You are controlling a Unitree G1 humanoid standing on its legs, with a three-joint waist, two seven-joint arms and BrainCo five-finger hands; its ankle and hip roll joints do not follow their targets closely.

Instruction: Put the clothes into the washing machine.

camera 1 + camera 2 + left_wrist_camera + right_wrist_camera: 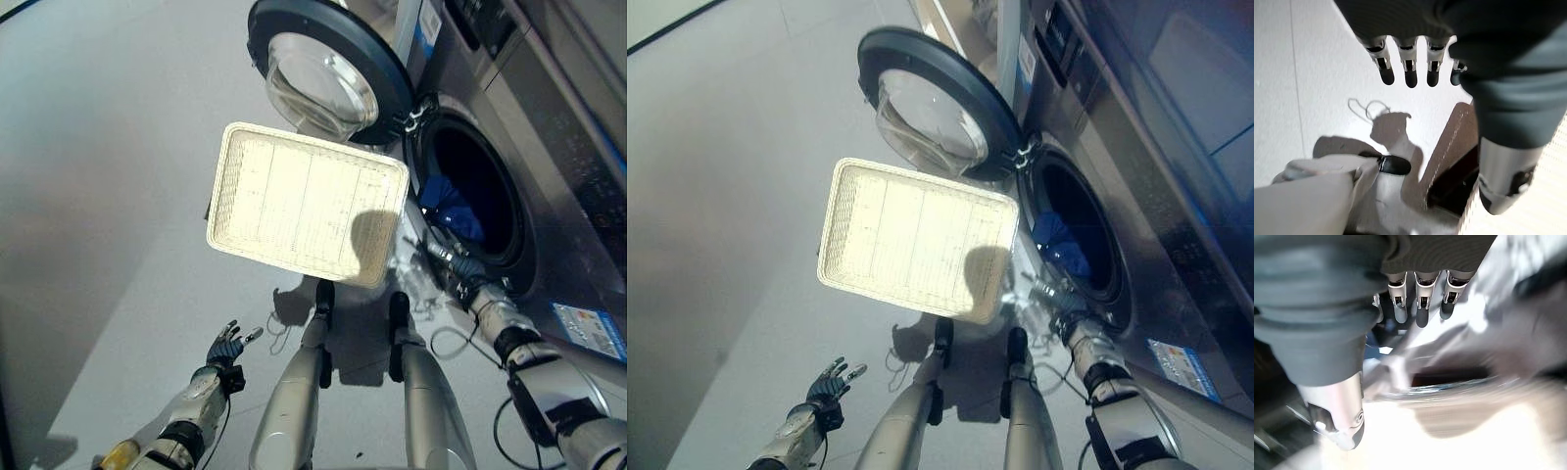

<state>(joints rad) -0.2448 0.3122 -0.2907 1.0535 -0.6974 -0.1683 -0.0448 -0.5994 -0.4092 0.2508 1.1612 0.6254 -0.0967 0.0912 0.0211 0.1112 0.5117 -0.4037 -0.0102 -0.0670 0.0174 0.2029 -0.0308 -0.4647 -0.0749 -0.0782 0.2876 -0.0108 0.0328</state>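
One blue garment [453, 208] lies inside the drum of the washing machine [549, 196], whose round door [328, 73] hangs open. Beside it sits a white basket [304, 203]. Right hand [468, 271] reaches at the drum's rim, fingers straight; left hand [226, 345] hovers over the floor, fingers spread.

Blue clothes [453, 209] bunched inside washing machine [549, 186] drum, low at front; door [323, 73] swung wide open.
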